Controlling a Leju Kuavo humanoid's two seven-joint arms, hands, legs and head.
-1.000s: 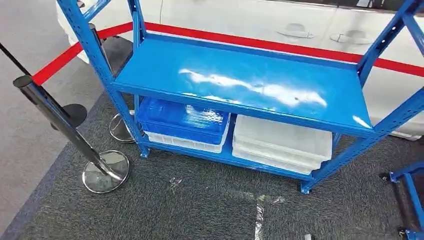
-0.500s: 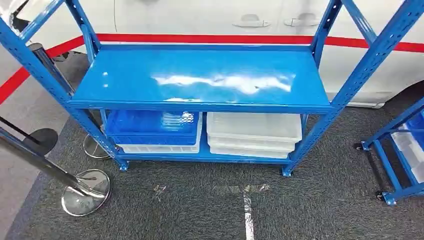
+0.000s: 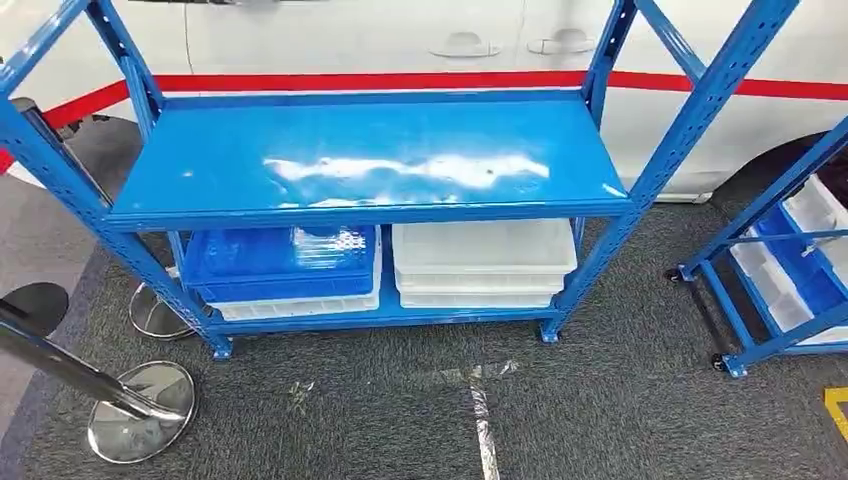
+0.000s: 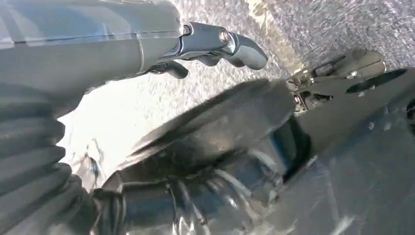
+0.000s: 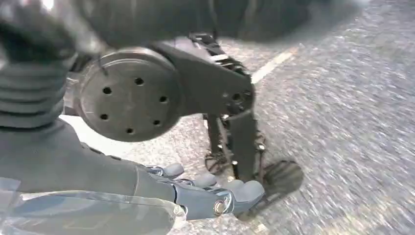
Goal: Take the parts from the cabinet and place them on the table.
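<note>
Blue metal cabinet of open shelving, standing upright on dark carpet, with perforated corner posts and a glossy middle shelf bare of parts and streaked with glare. On the bottom shelf, side by side: to the left a blue crate nested in a white one, with something clear and glinting inside that cannot be made out; to the right a stack of white trays just beside it, contents not discernible. No parts plainly recognisable anywhere on the shelves.
</note>
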